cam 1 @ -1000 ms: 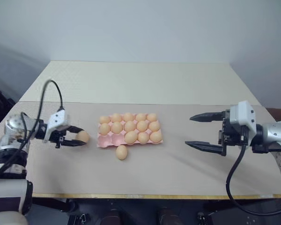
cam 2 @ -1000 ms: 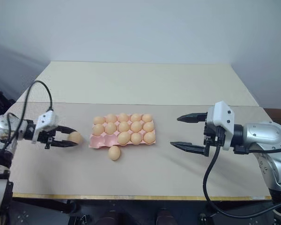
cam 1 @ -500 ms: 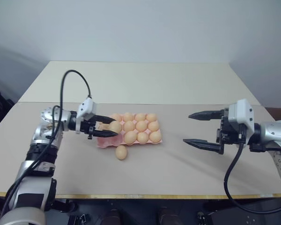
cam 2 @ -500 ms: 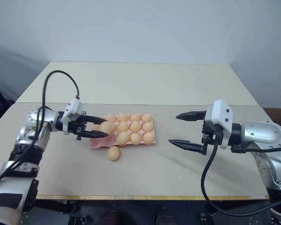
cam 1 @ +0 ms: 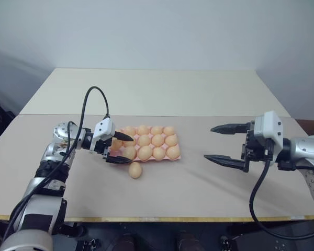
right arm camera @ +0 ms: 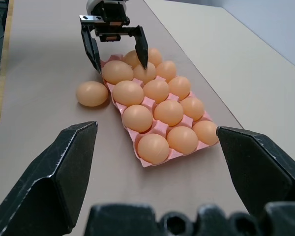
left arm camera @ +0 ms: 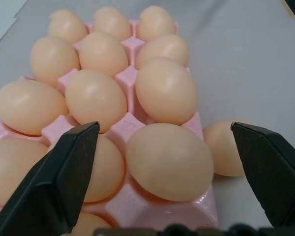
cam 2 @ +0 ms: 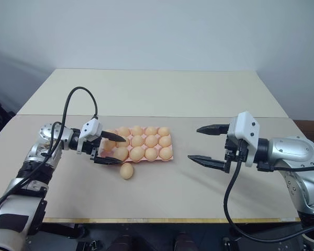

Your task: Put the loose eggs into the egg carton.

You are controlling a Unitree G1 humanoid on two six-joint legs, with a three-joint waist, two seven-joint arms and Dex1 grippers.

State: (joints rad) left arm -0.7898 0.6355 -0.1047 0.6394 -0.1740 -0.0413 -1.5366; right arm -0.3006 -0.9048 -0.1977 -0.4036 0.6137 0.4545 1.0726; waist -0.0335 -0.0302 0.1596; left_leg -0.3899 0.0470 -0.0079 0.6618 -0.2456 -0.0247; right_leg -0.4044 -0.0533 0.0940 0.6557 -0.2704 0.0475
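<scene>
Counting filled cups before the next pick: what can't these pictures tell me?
- Head views: the left gripper covers the egg carton's left-end cups; filled or empty is unclear.
- Left wrist view: the nearest cups are hidden by its fingers and cut by the edge.
- Left wrist view: the loose egg is partly hidden behind the right finger.

We see the egg carton point(cam 1: 146, 151) on the tabletop point(cam 1: 199, 193) just right of our left gripper point(cam 1: 119, 148); one loose egg point(cam 1: 135, 170) lies below it, our right gripper point(cam 1: 226, 143) well apart.
</scene>
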